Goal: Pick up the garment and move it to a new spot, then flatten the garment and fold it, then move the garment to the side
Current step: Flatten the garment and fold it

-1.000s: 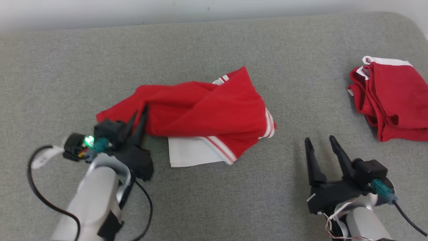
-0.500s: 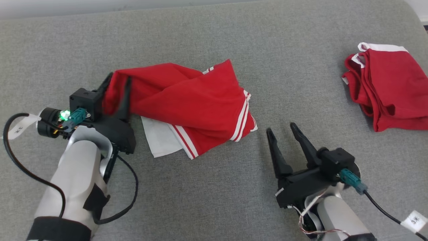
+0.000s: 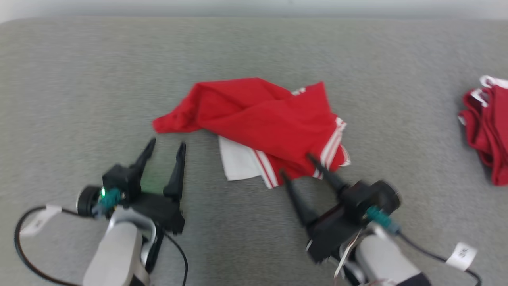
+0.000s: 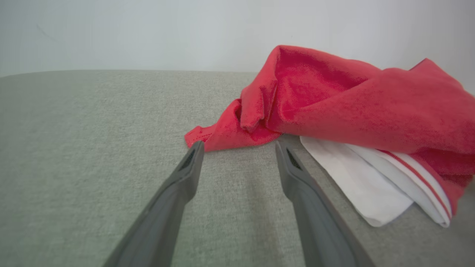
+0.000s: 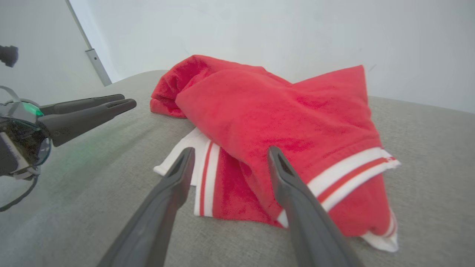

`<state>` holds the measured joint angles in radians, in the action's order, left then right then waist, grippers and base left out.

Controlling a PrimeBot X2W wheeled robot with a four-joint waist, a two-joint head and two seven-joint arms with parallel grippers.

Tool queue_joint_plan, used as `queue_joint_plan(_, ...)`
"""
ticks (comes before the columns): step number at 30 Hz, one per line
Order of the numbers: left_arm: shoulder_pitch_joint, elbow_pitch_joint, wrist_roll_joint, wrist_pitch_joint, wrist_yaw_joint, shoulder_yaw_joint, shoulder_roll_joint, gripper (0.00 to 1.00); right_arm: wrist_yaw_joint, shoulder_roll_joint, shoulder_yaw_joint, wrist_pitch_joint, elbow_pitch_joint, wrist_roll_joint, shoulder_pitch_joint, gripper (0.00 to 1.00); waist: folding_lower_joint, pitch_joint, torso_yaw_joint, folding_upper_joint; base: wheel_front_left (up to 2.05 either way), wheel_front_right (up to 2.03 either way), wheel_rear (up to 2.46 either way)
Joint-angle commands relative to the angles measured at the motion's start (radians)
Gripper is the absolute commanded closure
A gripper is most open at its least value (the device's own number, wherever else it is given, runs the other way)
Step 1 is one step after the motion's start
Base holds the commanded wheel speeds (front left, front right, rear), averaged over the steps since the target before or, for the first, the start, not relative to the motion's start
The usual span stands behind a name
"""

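The garment (image 3: 262, 123), red with white stripes and a white panel, lies crumpled mid-surface. My left gripper (image 3: 167, 142) stands open just short of its left corner, nothing between the fingers. In the left wrist view that gripper (image 4: 239, 145) points at the garment's (image 4: 352, 100) red tip, fingertips near the cloth. My right gripper (image 3: 296, 164) is open at the garment's near striped hem. In the right wrist view the right gripper (image 5: 231, 150) has its fingers over the garment's (image 5: 282, 111) striped edge, and the left gripper (image 5: 126, 102) shows at the left.
A second red garment (image 3: 486, 131) with white trim lies bunched at the far right edge. Everything rests on a grey fabric surface (image 3: 79, 79) with a rounded back edge against a pale wall (image 4: 148, 29).
My left gripper has opened, let go of the garment's left end and pulled back. My right gripper has moved left to the garment's near hem. The head camera has shifted.
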<state>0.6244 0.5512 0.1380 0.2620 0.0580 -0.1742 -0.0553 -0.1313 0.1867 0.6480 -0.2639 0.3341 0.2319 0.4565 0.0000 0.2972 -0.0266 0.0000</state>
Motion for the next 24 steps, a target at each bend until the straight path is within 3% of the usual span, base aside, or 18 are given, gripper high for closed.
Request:
queue_joint_plan(1,-0.026,-0.005,0.007,0.004,0.001,0.0,0.001,0.0,0.001,0.007,0.019,0.0,0.001,0.012,-0.024,0.0,0.0,-0.04,0.067,0.0,0.0,0.0,0.0)
queue_joint_plan(8,-0.115,-0.025,0.065,0.004,-0.004,-0.019,0.004,0.0,0.001,0.026,0.08,0.0,0.088,0.052,-0.037,0.0,0.0,-0.061,0.135,0.0,0.0,0.0,0.0)
queue_joint_plan(24,-0.156,-0.024,0.126,0.004,-0.022,-0.057,0.004,0.0,0.001,-0.04,-0.123,0.0,0.322,-0.175,0.024,0.0,0.0,-0.048,0.215,0.0,0.0,0.0,0.0)
